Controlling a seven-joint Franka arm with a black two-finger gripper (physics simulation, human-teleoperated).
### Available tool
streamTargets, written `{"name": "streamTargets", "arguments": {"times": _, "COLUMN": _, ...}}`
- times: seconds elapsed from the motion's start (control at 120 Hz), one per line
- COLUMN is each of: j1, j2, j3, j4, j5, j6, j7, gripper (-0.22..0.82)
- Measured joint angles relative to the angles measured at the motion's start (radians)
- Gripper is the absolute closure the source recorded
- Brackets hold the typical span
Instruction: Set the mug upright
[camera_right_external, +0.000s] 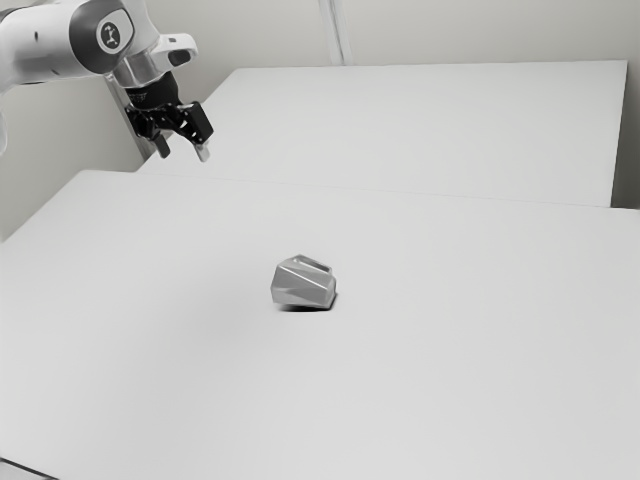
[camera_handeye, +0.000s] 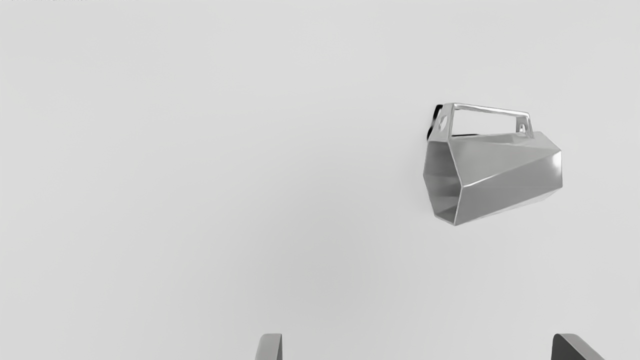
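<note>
From here: white table (camera_right_external: 450, 390), plain and matte, runs across the foreground. Thin seam (camera_right_external: 400, 191) along its far side, then a second white surface (camera_right_external: 450, 130) right behind; can't tell if that's another table. Pale gray wall (camera_right_external: 490, 30) at the back, upright strip (camera_right_external: 336, 35) on it. Thin dark line (camera_right_external: 28, 468) slants across the exterior view's lower left corner
</note>
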Motion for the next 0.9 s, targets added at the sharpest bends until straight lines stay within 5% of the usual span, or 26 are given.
{"name": "streamTargets", "arguments": {"times": 0.342, "j1": -0.007, "j2": -0.003, "j3": -0.001, "j4": -0.027, "j5": -0.021, "j6": 0.005, "j7": 0.01, "gripper": 0.0}}
{"name": "streamTargets", "arguments": {"times": 0.633, "j1": 0.043, "j2": -0.002, "j3": 0.087, "j4": -0.226, "j5": -0.43, "j6": 0.007, "j7": 0.086, "gripper": 0.0}}
{"name": "streamTargets", "arguments": {"times": 0.9, "j1": 0.049, "j2": 0.146, "j3": 0.101, "j4": -0.313, "j5": -0.678, "j6": 0.075, "j7": 0.26, "gripper": 0.0}}
